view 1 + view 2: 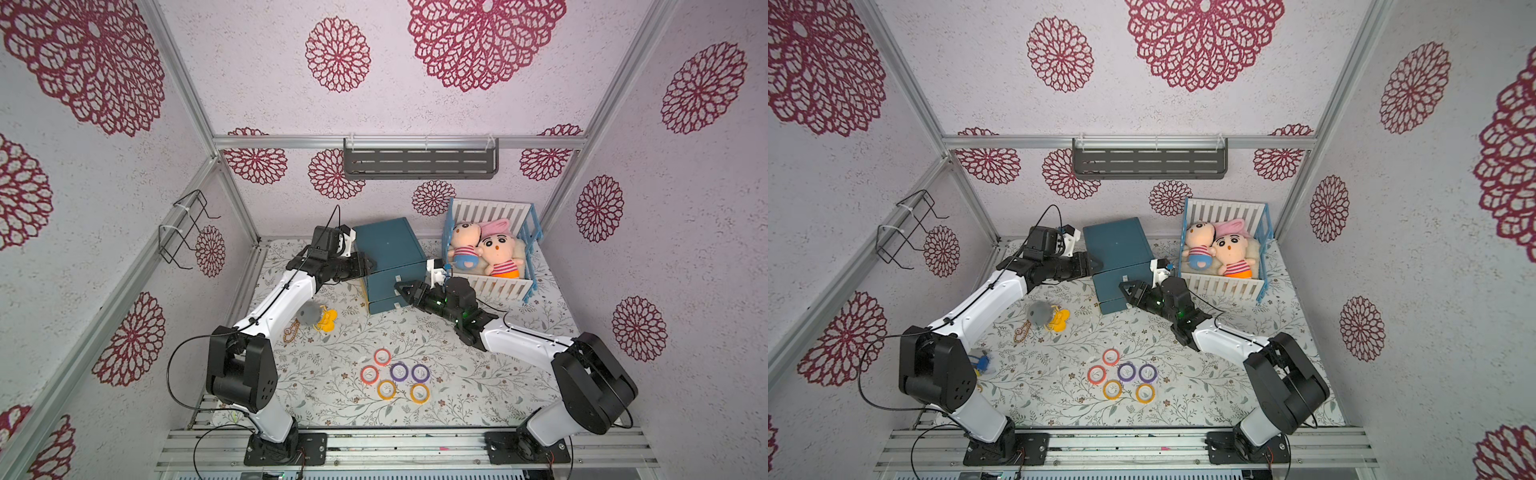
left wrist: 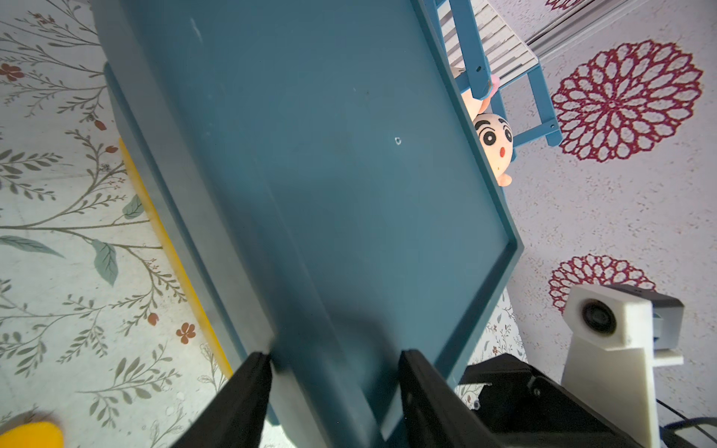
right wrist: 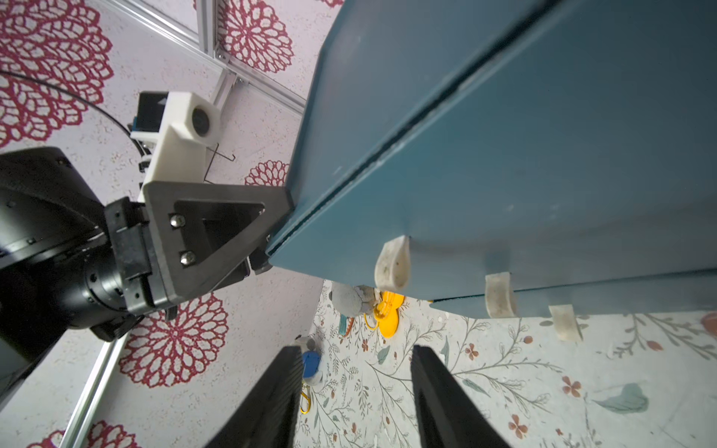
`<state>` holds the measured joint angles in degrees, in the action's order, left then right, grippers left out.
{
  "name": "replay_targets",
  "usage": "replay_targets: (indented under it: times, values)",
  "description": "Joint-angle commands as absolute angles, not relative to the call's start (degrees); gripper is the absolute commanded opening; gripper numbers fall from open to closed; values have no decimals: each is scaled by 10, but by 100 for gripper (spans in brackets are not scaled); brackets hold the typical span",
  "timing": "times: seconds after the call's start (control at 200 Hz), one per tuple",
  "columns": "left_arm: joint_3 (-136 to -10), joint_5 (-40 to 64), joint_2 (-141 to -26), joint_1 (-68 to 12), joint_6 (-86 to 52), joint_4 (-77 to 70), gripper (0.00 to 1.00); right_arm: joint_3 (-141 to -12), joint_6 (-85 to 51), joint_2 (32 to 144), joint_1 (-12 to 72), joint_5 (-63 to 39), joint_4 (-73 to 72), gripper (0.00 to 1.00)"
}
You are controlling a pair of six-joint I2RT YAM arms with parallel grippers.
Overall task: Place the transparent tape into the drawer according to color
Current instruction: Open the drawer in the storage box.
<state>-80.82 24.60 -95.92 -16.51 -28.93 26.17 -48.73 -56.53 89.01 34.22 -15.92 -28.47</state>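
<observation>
Tape rings [image 1: 399, 371]: six, clustered on floral mat [image 1: 469, 374], well apart from drawer cabinet [image 1: 386, 245].
Left gripper [image 2: 335, 358]: clamped across cabinet's side edge.
Right gripper [image 3: 357, 349]: jaws parted, nothing between them, just before pull tabs [image 3: 392, 267].

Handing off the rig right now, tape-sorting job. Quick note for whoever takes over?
Left gripper: jaws clamped on a corner of the teal drawer cabinet, apparently steadying it.
Right gripper: open, empty, just short of the white pull tabs on the drawer fronts.
Tape: all six rings lie loose on the tablecloth, near the front: red-orange pair, purple pair, yellow pair.
Done: nothing sorted; no drawer visibly pulled open.
Left: open the drawers, put each colour pair in its own.
</observation>
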Motion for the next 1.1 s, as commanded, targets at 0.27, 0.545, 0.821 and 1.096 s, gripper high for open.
replay_targets:
  times: [0.27,0.545,0.821,1.096]
  values:
    - [-798,243,-948,-171,-277,257,60,-493,-637,913,338,-112,-358,44]
    - [-797,240,-947,-171,-273,259,59,-498,-658,933,336,-110,-370,39]
    - [-797,243,-947,-170,-271,261,59,-506,-678,950,333,-104,-390,36]
    - [-797,244,-946,-171,-272,262,59,-524,-690,969,333,-106,-400,35]
